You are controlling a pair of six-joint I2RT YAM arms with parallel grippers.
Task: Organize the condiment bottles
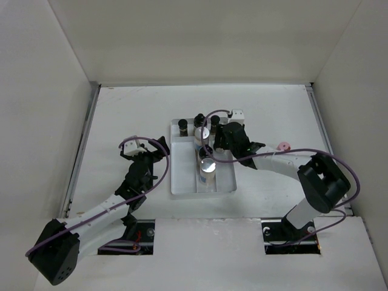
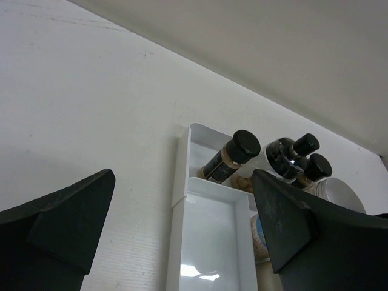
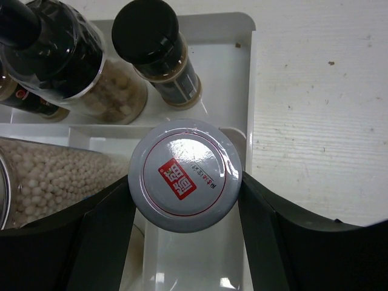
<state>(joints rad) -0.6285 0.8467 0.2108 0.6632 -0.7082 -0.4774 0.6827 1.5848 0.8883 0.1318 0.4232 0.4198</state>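
My right gripper (image 3: 185,182) is opening around the pale grey cap with a red label of an upright bottle (image 3: 182,160), over the right compartment of the white tray (image 3: 242,24). Dark bottles with black caps (image 3: 157,48) stand in the tray's back compartment; in the top view they sit at the far end (image 1: 199,119). Pale bottles with silver caps (image 1: 208,165) fill the middle compartment. A round pink thing (image 1: 283,146) lies on the table by the right arm. My left gripper (image 1: 147,159) is open and empty, just left of the tray (image 1: 174,182).
In the left wrist view the tray's left compartment (image 2: 212,242) holds nothing, and a dark bottle (image 2: 233,154) stands beyond it. White walls close the table on three sides. Bare table lies left and far of the tray.
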